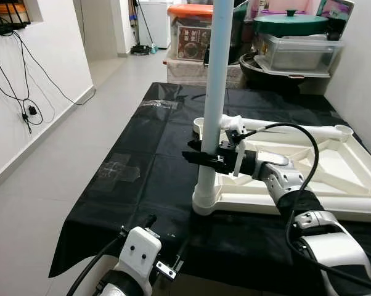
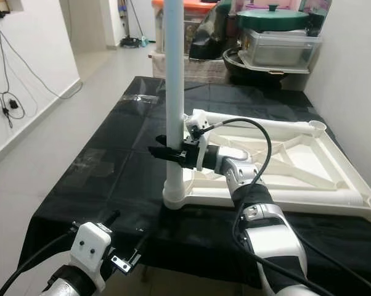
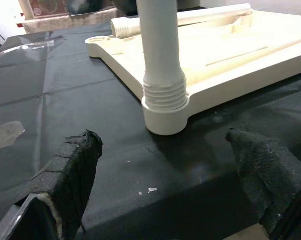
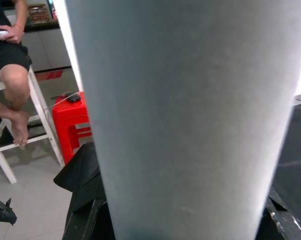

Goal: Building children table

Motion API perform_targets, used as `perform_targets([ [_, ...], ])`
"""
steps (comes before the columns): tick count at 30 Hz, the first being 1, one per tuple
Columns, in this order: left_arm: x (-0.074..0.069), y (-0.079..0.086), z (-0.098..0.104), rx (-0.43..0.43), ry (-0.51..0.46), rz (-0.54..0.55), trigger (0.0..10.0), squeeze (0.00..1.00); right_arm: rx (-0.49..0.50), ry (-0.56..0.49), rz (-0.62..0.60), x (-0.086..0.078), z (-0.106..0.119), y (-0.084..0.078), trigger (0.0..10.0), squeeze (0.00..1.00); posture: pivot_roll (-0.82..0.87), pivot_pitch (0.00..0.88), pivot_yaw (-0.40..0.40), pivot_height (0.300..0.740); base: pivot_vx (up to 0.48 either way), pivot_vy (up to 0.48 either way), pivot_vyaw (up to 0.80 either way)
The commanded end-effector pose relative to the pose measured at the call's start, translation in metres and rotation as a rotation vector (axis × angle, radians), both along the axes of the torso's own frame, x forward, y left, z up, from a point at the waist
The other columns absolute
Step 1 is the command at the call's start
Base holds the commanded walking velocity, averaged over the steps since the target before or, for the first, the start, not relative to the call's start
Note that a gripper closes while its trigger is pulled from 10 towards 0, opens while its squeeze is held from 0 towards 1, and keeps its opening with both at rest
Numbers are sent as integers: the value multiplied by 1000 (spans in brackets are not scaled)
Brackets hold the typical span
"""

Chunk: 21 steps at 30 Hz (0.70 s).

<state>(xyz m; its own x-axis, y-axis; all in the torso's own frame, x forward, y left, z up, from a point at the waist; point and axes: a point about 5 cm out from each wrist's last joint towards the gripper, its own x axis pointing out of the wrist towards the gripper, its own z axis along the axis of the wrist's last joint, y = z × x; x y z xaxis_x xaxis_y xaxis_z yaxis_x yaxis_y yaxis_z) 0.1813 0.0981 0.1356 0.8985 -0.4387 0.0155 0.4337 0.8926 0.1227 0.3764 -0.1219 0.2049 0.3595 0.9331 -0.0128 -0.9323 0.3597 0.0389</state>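
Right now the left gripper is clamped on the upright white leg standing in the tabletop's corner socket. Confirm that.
Wrong arm. The right gripper is clamped on the upright white leg in the tabletop corner socket, as the left eye view shows. The left gripper hangs open, short of the table edge.

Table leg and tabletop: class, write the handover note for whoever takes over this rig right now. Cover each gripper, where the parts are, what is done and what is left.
Right gripper: shut on the upright white table leg, partway up it.
Left gripper: open, low at the near edge of the black-covered table, holding nothing, aimed at the leg's base.
Tabletop: lying upside down on the black cover.
Done: one leg stands in the near left corner socket; threads still show, so it may not be fully screwed in.
Left: a second leg lies loose along the tabletop's far edge. The other corner sockets in view are empty.
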Motion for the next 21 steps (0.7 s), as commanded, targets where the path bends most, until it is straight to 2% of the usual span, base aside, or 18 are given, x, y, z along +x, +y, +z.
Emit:
perform_targets([
  [1, -1, 0, -3, 5, 10, -2, 10000, 0, 22, 19, 25, -2, -4, 9, 0, 0, 199, 0, -67, 740, 0, 0, 0],
  [3, 1, 0, -4, 5, 10, -5, 10000, 0, 61, -26, -171, 4, -6, 4, 0, 0, 191, 0, -68, 740, 0, 0, 0],
  [4, 1, 0, -4, 5, 10, -5, 10000, 0, 61, -26, -171, 4, -6, 4, 0, 0, 191, 0, -68, 740, 0, 0, 0],
  [5, 2, 0, -4, 5, 10, -6, 10000, 0, 81, -38, -328, 8, -8, -3, 0, 0, 185, 0, -64, 740, 0, 0, 0],
  [6, 2, 0, -4, 5, 10, -6, 10000, 0, 94, -43, -431, 10, -9, -8, 0, 0, 185, 0, -64, 740, 0, 0, 0],
  [8, 2, 0, -4, 5, 10, -6, 10000, 0, 94, -43, -431, 10, -9, -8, 0, 0, 185, 0, -64, 740, 0, 0, 0],
  [9, 3, 0, -4, 6, 9, -8, 10000, 0, 113, -54, -588, 10, -12, -18, 0, 0, 175, 0, -56, 740, 0, 0, 0],
  [10, 3, 0, -4, 6, 9, -8, 10000, 0, 113, -54, -588, 10, -12, -18, 0, 0, 175, 0, -56, 740, 0, 0, 0],
  [12, 5, 0, -5, 7, 9, -15, 10000, 0, 115, -80, -945, -1, -22, -42, 0, 0, 153, 0, -38, 740, 0, 0, 0],
  [13, 5, 0, -5, 7, 9, -15, 10000, 0, 115, -80, -945, -1, -22, -42, 0, 0, 153, 0, -38, 740, 0, 0, 0],
  [15, 7, 0, -6, 10, 8, -25, 10000, 0, 69, -126, -1214, -21, -29, -54, 0, 0, 148, 0, -33, 740, 0, 0, 0],
  [16, 7, 0, -6, 10, 8, -25, 10000, 0, 69, -126, -1214, -21, -29, -54, 0, 0, 148, 0, -33, 740, 0, 0, 0],
  [18, 8, 1, -6, 13, 6, -28, 10000, 0, 52, -110, -1395, -37, -35, -54, 0, 0, 150, 0, -34, 740, 0, 0, 0],
  [19, 8, 1, -6, 13, 6, -28, 10000, 0, 52, -110, -1395, -37, -35, -54, 0, 0, 150, 0, -34, 740, 0, 0, 0],
  [21, 9, 1, -6, 15, 4, -28, 10000, 0, 49, -73, -1518, -48, -39, -47, 0, 0, 153, 0, -34, 740, 0, 0, 0],
])
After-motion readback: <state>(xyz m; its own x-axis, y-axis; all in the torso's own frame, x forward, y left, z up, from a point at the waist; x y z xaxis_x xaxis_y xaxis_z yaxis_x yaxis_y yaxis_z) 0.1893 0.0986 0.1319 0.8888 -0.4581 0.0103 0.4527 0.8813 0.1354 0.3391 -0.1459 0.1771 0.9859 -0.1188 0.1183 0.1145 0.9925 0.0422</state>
